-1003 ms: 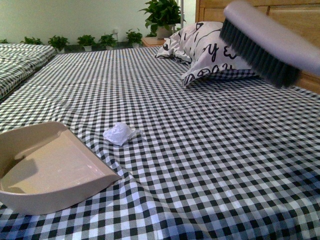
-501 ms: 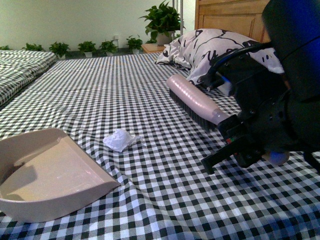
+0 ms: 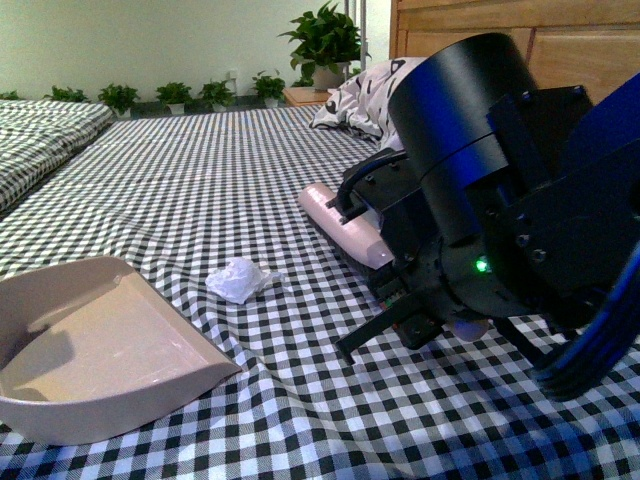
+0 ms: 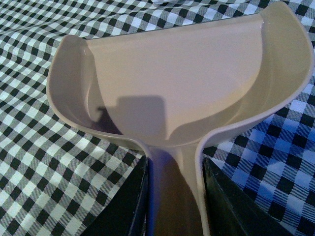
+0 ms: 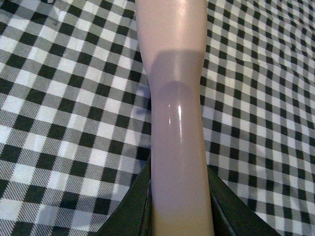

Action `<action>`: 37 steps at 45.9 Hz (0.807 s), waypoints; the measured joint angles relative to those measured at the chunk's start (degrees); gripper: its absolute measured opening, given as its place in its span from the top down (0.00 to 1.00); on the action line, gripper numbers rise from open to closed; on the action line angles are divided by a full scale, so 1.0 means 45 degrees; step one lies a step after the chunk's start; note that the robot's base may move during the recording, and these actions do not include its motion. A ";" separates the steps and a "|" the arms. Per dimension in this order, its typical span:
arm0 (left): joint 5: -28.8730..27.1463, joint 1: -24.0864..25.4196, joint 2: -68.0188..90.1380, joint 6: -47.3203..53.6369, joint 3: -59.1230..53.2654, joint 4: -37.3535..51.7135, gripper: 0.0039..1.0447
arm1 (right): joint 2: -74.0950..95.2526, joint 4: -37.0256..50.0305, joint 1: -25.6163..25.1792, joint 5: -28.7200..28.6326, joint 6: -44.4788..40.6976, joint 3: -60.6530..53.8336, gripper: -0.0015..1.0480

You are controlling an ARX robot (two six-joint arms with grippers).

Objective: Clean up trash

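Observation:
The trash (image 3: 238, 279), a small crumpled white wad, lies on the black-and-white checked sheet. Left of it rests the beige dustpan (image 3: 95, 350), its open mouth facing the wad and empty inside. My left gripper (image 4: 173, 196) is shut on the dustpan's handle (image 4: 172, 182). To the right of the wad, the pinkish brush (image 3: 345, 222) lies low over the sheet, held by my right arm (image 3: 490, 200). In the right wrist view my right gripper (image 5: 179, 206) is shut on the brush handle (image 5: 177, 123). A stretch of sheet separates brush and wad.
A white pillow with black pattern (image 3: 355, 100) lies at the back against the wooden headboard (image 3: 560, 40). Potted plants (image 3: 325, 40) line the far wall. A second checked bed (image 3: 40, 130) stands at the left.
My right arm has swung down and leftward, bringing the brush from high in the air to just above the sheet and closer to the wad. Dustpan and wad stay put.

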 joint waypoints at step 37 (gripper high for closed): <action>0.0000 0.0000 0.0000 0.0000 0.0000 0.0000 0.73 | -0.0748 -0.3978 0.1812 -0.5557 0.2681 0.0583 0.81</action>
